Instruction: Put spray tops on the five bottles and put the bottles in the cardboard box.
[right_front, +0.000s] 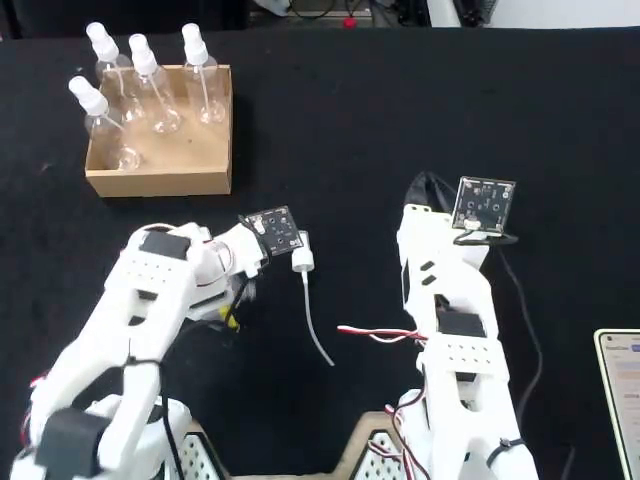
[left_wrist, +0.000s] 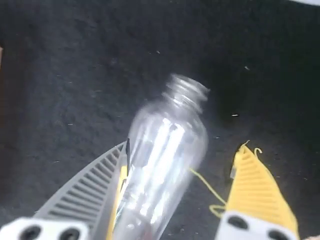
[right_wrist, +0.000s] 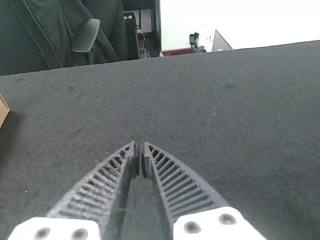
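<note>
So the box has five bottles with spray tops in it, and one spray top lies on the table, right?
No: the brown cardboard box holds four clear plastic bottles with white spray tops, not five, as the high view shows. One white spray top lies on the black table.

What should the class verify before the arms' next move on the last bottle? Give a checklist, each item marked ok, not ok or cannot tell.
1. Four clear plastic bottles with white spray tops stand in the brown cardboard box: ok.
2. The box has bare floor left for a fifth: ok.
3. Fifth clear plastic bottle sits between the left arm's jaws, neck uncapped: ok.
4. Left arm's jaws gripping it firmly: not ok; a gap shows beside the yellow jaw.
5. Loose white spray top with long tube lies free on the black table: ok.
6. Right arm's jaws ready to take it: not ok; shut, empty.
</note>
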